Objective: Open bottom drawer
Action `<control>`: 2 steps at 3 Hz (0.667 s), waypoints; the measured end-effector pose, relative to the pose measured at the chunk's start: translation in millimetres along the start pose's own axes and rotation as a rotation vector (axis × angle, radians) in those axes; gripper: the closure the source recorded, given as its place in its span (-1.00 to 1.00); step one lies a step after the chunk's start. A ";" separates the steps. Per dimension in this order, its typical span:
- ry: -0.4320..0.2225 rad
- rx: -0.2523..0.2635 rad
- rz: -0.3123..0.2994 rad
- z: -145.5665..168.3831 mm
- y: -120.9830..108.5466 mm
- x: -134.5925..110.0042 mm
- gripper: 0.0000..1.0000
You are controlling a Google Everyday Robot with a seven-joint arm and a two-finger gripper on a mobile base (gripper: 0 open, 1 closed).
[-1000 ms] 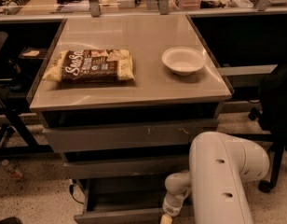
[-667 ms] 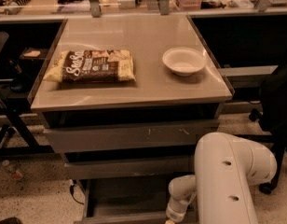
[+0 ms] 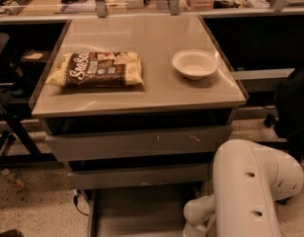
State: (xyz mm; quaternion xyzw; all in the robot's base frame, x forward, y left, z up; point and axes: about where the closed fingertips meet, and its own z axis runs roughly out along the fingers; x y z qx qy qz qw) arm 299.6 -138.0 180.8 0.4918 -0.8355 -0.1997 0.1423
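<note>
The white two-finger gripper (image 3: 192, 230) hangs just below the bottom edge of the view, pointing downward and out of sight. Just above it, a slim white cylindrical wrist (image 3: 200, 210) bends down into it from the right. Above and to the right of the gripper rises the bulky rounded white plastic arm link (image 3: 250, 191). Its broad upper end curves into a rounded white joint housing (image 3: 286, 174) farther right.

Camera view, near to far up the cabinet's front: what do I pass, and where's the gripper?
Bottom drawer, pulled open → middle drawer front → scratched top drawer front → tabletop. The gripper lies below the picture's bottom edge, under the arm, at the open drawer's front, toward its right end.
</note>
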 end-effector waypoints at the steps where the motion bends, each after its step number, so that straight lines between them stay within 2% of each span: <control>1: 0.002 -0.007 -0.004 0.7 -5.9 -1.4 -1.00; 2: -0.003 -0.026 0.027 0.4 -9.4 8.7 -1.00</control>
